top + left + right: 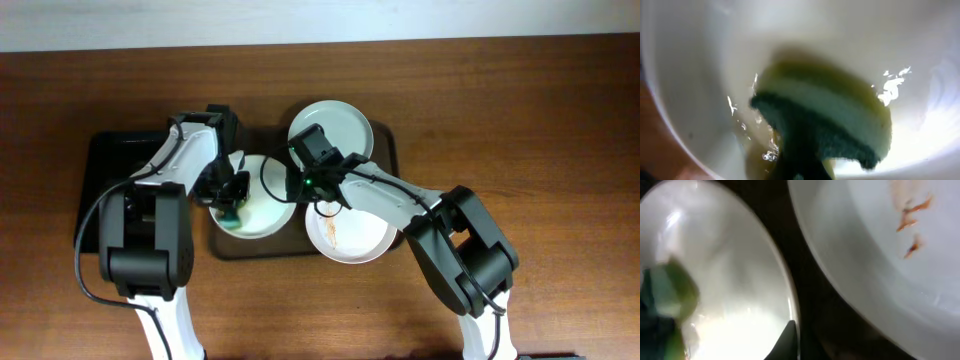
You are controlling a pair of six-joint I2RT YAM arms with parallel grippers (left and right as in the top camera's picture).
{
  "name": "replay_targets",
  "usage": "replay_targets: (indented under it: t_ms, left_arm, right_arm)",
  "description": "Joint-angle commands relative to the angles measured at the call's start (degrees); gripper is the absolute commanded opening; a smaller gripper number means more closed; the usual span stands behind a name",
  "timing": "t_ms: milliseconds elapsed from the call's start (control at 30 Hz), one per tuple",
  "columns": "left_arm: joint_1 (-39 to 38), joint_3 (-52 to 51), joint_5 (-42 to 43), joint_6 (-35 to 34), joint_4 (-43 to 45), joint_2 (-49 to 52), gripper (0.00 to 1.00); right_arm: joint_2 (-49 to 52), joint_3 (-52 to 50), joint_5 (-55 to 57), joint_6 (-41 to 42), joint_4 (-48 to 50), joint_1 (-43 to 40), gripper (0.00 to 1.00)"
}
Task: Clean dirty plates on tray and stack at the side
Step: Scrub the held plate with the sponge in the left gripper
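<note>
Smeared plate (350, 240), streaked orange, lies near right on the tray (228, 246). Beside it, we see the left gripper (233, 205) clamped on a green sponge (825, 115), pressed into the left plate (268, 208). The right gripper (303, 188) sits at that plate's rim; it is shut. Farthest lies the far plate (335, 125).

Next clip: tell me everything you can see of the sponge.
The sponge is a two-layer pad, pale yellow-green foam backed by a dark green scouring layer. It looks soft and damp. It sits tilted and pressed into the pale plate at the left of the brown tray, with wet glints beside it. The left gripper grips it from above.
</note>
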Motion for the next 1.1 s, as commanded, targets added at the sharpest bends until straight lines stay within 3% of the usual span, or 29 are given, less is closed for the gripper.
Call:
replay_targets:
  t_ms: [0, 167, 300, 367, 433, 567, 700, 767, 800, 933, 1067]
  left_arm:
    - [-0.4, -1.0, -2.2, 0.7, 12.3, 2.3, 0.01]
    - [-5.3, -1.1, -2.9, 0.7, 20.9, 2.3, 0.01]
    - [-5.3, 1.8, -2.5, -2.4, 20.0, -0.1, 0.01]
    - [-4.3, 3.0, 4.2, -2.1, 20.4, -3.4, 0.01]
    - [-4.2, 3.0, 8.4, 2.5, 17.9, -4.1, 0.01]
    - [-3.9, 2.7, -0.9, 3.8, 12.0, -3.9, 0.01]
    - [-3.1, 2.7, -16.9, 3.4, 4.7, -3.9, 0.01]
    - [-3.0, 2.8, -18.7, 0.7, 3.9, -3.9, 0.01]
    - [-3.1, 2.8, -18.2, -0.9, 4.0, -3.9, 0.01]
    - [-3.5, 1.8, -2.5, -0.7, 10.6, -2.6, 0.01]
    - [-3.7, 0.8, -2.2, 0.2, 12.8, 0.0, 0.01]
  right_arm:
    - [0.9, 0.7, 0.6, 0.1, 0.0, -0.4, 0.04]
    - [0.9, 0.7, 0.6, 0.2, 0.0, -0.5, 0.04]
    - [0.9, 0.7, 0.2, 0.1, -0.2, -0.4, 0.04]
    - [0.9, 0.7, 0.2, 0.1, -0.2, -0.4, 0.04]
    - [0.9, 0.7, 0.2, 0.1, -0.2, -0.4, 0.04]
    - [0.9, 0.7, 0.2, 0.1, -0.2, -0.4, 0.04]
    - [0.9, 0.7, 0.2, 0.2, -0.2, -0.4, 0.04]
    - [0.9, 0.7, 0.2, 0.1, -0.2, -0.4, 0.04]
    - [0.9, 0.7, 0.2, 0.1, -0.2, -0.4, 0.04]
    - [0.9, 0.7, 0.2, 0.1, -0.3, -0.4, 0.04]
    - [0.9, 0.7, 0.2, 0.1, -0.3, -0.4, 0.04]
